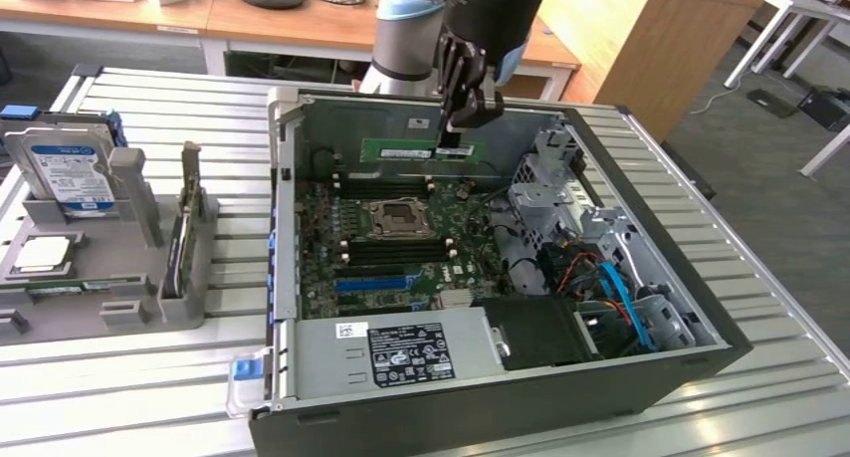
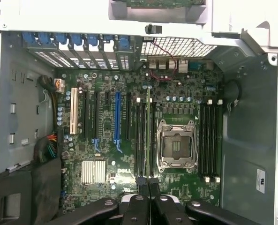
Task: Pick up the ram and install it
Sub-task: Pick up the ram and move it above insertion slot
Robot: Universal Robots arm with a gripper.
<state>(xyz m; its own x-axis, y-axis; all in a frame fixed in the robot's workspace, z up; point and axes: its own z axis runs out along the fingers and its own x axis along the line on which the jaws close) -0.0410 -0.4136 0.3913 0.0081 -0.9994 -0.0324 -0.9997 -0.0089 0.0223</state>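
Claw: your claw is clamped shut on the ram, grabbing its top edge near one end. In the wrist view the two fingers sit tight together with the stick edge-on between them.
Arm: the arm drops in from above with the wrist pointing straight down into the open PC case.
Ram: it hangs level, long side horizontal, up in the air over the motherboard, toward the far wall of the case. From the wrist it lines up over the black memory slots just beside the CPU socket. You can't tell whether it's touching a slot.
Ram sticker: a white label on the green stick, print too small to read.
Board writing: what looks like "DELL" near the silver heatsink.
Power supply: the power supply has a black label packed with print, none of it legible.
Off to the side: a hard drive with a blue-and-white label stands in a grey rack on the slatted tabletop, well apart from the claw.
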